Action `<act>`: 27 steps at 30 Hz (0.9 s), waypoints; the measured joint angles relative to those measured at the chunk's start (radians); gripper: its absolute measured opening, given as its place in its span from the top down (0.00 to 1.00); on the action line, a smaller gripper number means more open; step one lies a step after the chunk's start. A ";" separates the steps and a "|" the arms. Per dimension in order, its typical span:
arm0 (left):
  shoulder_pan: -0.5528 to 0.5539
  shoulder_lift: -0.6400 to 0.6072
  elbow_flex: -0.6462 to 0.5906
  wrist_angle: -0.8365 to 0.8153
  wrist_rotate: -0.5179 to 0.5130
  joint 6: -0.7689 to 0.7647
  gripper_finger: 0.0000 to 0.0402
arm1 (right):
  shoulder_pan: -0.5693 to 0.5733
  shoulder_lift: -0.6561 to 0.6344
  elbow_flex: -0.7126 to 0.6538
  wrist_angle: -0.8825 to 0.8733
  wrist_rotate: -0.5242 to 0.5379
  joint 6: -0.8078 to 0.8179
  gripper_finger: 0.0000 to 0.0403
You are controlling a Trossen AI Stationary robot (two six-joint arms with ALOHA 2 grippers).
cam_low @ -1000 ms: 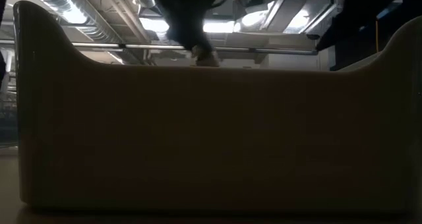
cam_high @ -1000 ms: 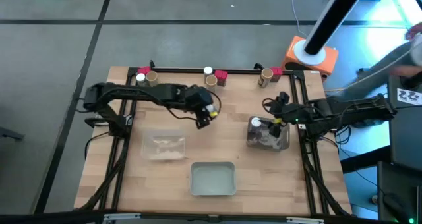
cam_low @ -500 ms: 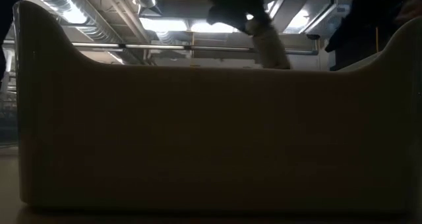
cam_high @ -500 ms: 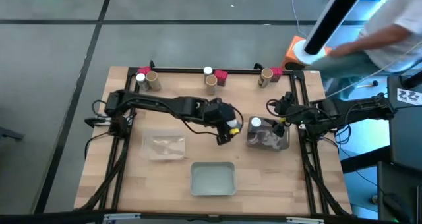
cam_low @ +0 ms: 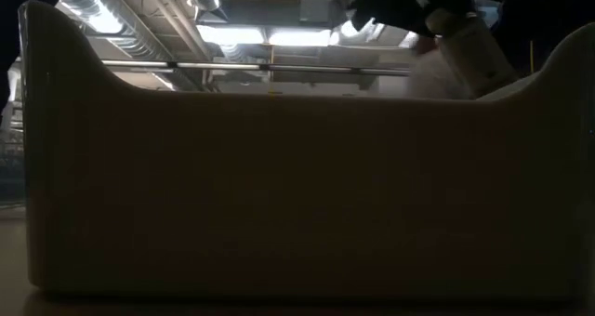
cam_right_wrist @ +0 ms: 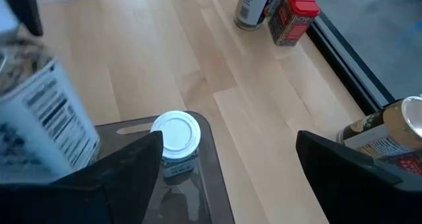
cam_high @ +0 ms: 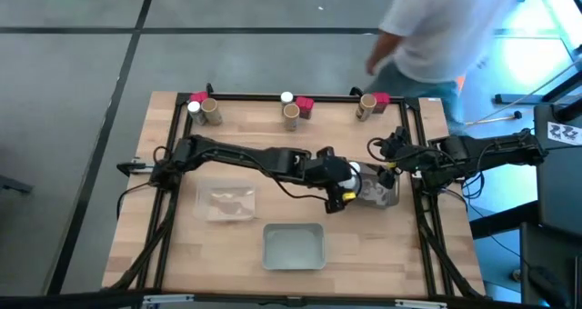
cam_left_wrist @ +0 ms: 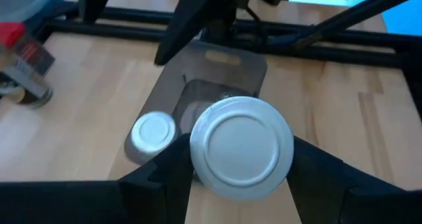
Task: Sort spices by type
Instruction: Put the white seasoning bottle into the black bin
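— Over the smoky tray (cam_high: 389,198) on the counter (cam_high: 273,164), what is gripped by the left claw (cam_left_wrist: 241,178)?

— A clear jar with a white lid (cam_left_wrist: 241,148) is pinched between its fingers (cam_left_wrist: 165,174), held above a second white-lidded jar (cam_right_wrist: 177,140) already standing in that tray.

— And the right claw (cam_right_wrist: 224,165)?

— It is held spread and empty at the tray's edge, beside that standing jar. Cork cylinders (cam_high: 291,115) and red packets (cam_high: 306,105) are lined along the far rail, well apart from both claws.

White-lidded jar (cam_left_wrist: 241,147) held above tray's jar (cam_left_wrist: 153,132), perhaps tilted.
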 joint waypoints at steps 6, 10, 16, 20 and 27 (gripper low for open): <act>0.018 0.048 0.004 0.033 0.000 0.017 0.53 | 0.000 0.000 0.000 0.001 0.000 0.000 0.14; 0.026 0.069 0.001 0.036 0.001 0.017 0.53 | 0.000 0.000 0.000 -0.005 0.000 0.001 0.14; 0.033 0.115 -0.001 0.047 0.023 0.015 0.53 | 0.000 0.000 0.000 -0.016 0.000 0.003 0.14; 0.046 0.138 -0.002 0.036 0.023 -0.004 0.53 | 0.000 0.001 0.000 -0.020 0.000 0.003 0.14; 0.055 0.178 -0.002 0.032 0.026 -0.006 0.53 | 0.000 0.000 0.000 -0.021 0.000 0.006 0.14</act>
